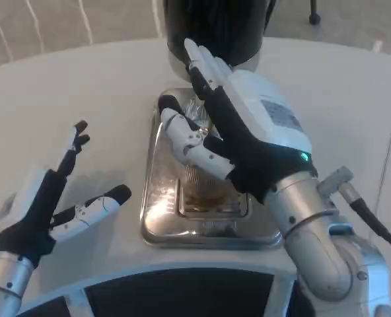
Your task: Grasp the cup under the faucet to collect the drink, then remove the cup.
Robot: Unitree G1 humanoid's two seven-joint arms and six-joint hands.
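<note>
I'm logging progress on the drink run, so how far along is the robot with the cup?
Done: the right robot hand has reached the clear cup on the metal drip tray, below the dark dispenser. Now: its fingers are open by the cup, which seems to hold some amber drink. Left: gripping the cup and taking it away. The left robot hand moves open over the table.

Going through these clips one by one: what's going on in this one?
The right hand is open beside a clear cup standing on a metal drip tray, below a dark drink dispenser. The cup seems to hold some amber liquid. The left hand moves open above the white table, holding nothing.
</note>
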